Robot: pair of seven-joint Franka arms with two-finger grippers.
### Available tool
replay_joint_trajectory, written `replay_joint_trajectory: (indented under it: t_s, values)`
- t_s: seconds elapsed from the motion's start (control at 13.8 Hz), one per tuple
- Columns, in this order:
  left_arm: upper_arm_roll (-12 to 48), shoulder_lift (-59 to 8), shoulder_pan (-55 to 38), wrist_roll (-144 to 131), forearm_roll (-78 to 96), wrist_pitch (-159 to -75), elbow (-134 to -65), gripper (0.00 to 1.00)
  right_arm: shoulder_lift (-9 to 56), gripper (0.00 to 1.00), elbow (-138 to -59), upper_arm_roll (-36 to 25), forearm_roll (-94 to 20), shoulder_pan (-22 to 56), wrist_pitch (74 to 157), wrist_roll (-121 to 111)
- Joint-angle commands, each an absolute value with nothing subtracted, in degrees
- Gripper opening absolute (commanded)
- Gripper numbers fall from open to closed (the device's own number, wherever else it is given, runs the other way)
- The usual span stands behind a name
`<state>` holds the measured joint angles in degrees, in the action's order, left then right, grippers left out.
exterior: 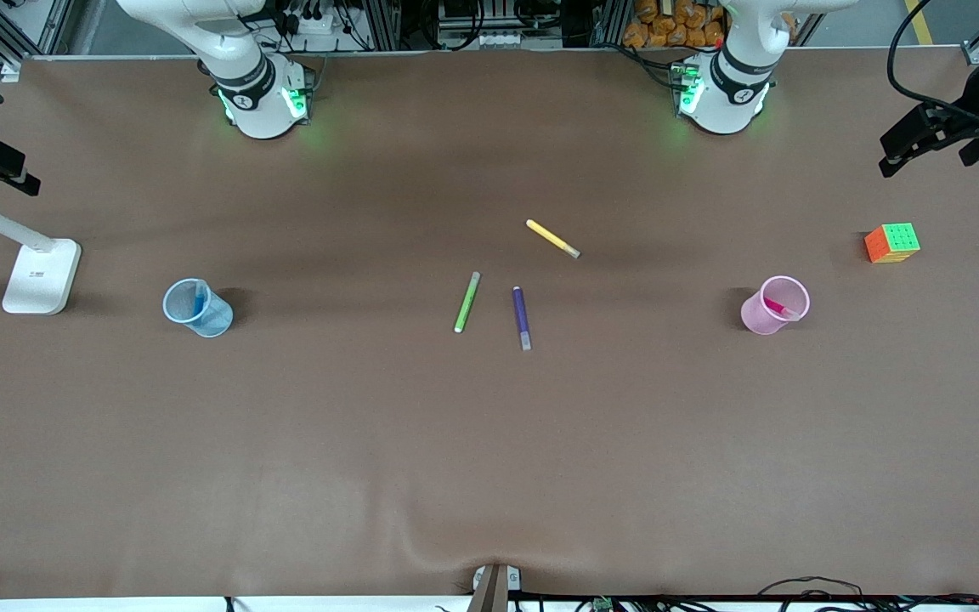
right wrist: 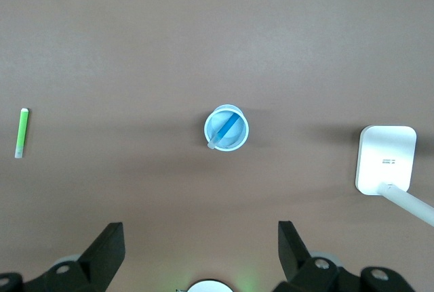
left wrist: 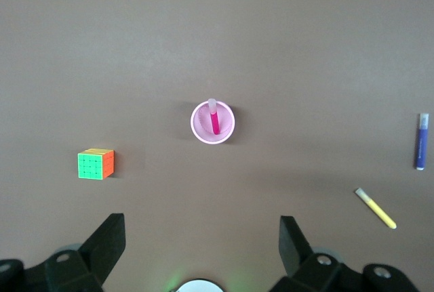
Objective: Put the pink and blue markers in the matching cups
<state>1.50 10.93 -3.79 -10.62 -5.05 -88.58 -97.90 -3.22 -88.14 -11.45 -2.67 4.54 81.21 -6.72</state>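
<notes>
The pale pink cup (exterior: 753,318) stands upright toward the left arm's end of the table, with the pink marker (exterior: 781,308) leaning inside it. The pale blue cup (exterior: 216,320) stands toward the right arm's end, with the blue marker (exterior: 199,299) inside it. My left gripper (left wrist: 202,231) is open and empty, high over the table, looking down on the pink cup (left wrist: 201,126) and pink marker (left wrist: 215,122). My right gripper (right wrist: 201,238) is open and empty, high above the blue cup (right wrist: 239,139) and blue marker (right wrist: 229,127). Both grippers show in the front view.
A lime-green marker (exterior: 466,303), a dark purple marker (exterior: 522,317) and a yellow marker (exterior: 552,238) lie mid-table. A colour cube (exterior: 891,243) sits near the pink cup. A white lamp base (exterior: 42,276) stands at the right arm's end beside the blue cup.
</notes>
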Motion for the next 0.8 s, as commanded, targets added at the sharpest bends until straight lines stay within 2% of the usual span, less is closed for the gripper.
replay_joint_trajectory:
  t_s: [0.0,0.73]
  values:
    - [1.4,12.4,-5.9,-9.5,-8.2,-90.4,-101.0,1.0,-2.6,1.0,-86.7,-11.5,-1.6,4.7,79.9,-7.6]
    - [0.9,10.2,-6.7,-8.7,-3.8,-89.3,-98.3,1.0,-2.7,1.0,-86.7,-11.5,-1.6,4.6,79.5,-7.4]
